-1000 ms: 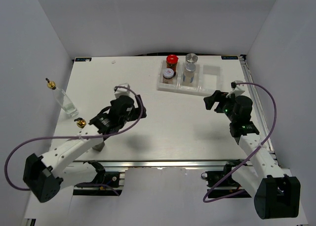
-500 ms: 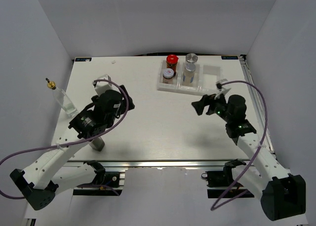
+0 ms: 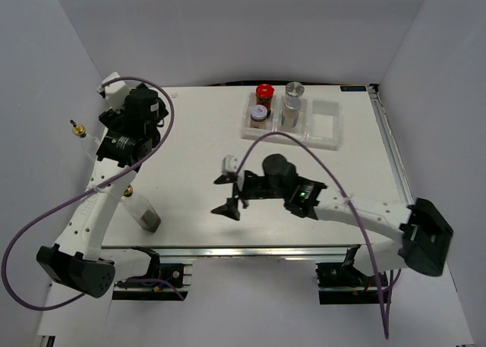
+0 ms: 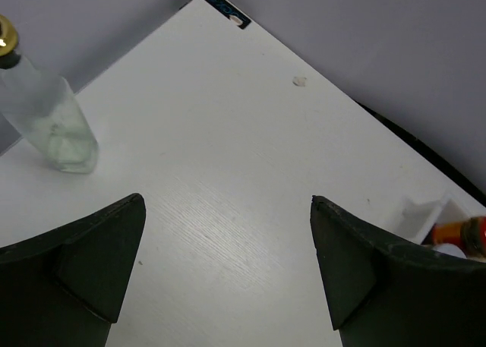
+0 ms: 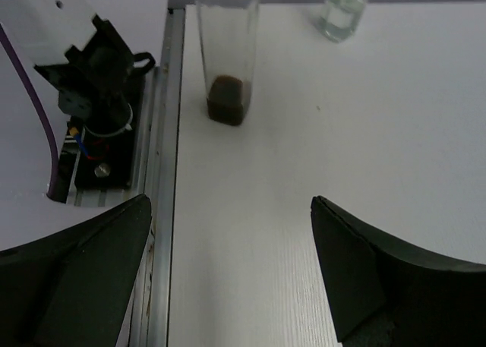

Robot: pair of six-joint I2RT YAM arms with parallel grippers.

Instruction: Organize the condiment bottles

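- One dark-bottomed bottle (image 5: 226, 66) (image 3: 143, 212): slim, gold-capped, upright on the surface (image 3: 197, 134) at 8 o'clock, by the near edge.
- Right pincer (image 5: 228, 286) (image 3: 229, 194): fingers apart, holding nothing, just 7 o'clock of centre, facing the dark-bottomed bottle and well apart from it.
- One clear bottle (image 4: 53, 123) (image 3: 89, 143): slim, gold-capped, upright at 10 o'clock, by the left edge.
- Left pincer (image 4: 228, 279): fingers apart, holding nothing, above the surface at 10 o'clock, near the clear bottle.
- White tray (image 3: 326, 142) at 1 o'clock, far edge: the left compartment holds the pale-lidded jar (image 3: 259, 113) with the red-capped jar (image 3: 264, 94) behind it. The middle compartment holds the silver-capped bottle (image 3: 292, 104).
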